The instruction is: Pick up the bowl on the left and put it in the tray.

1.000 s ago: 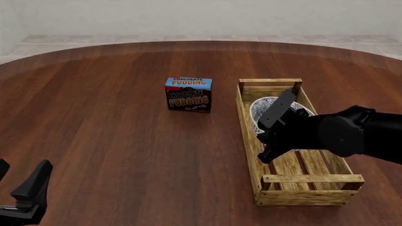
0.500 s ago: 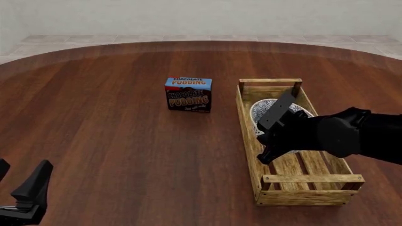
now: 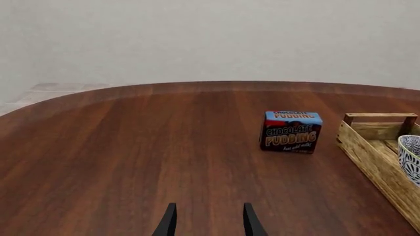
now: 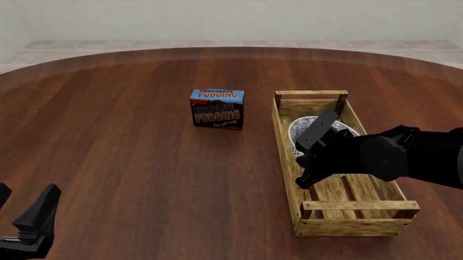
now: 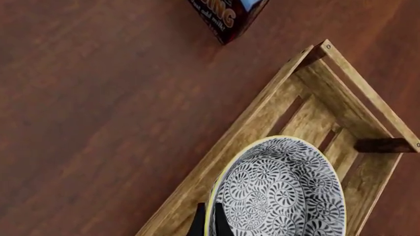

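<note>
Your right gripper [image 5: 208,222] clamped on the rim of the cream-rimmed blue-grey floral bowl [image 5: 279,189] inside the light-wood slatted tray [image 4: 293,173], your left gripper [image 3: 207,222] idle, fingers apart

Over the last second the right hand [image 4: 313,157] sinks slightly lower, carrying the bowl [image 4: 307,129] down further into the far end of the tray [image 4: 354,216].
</note>
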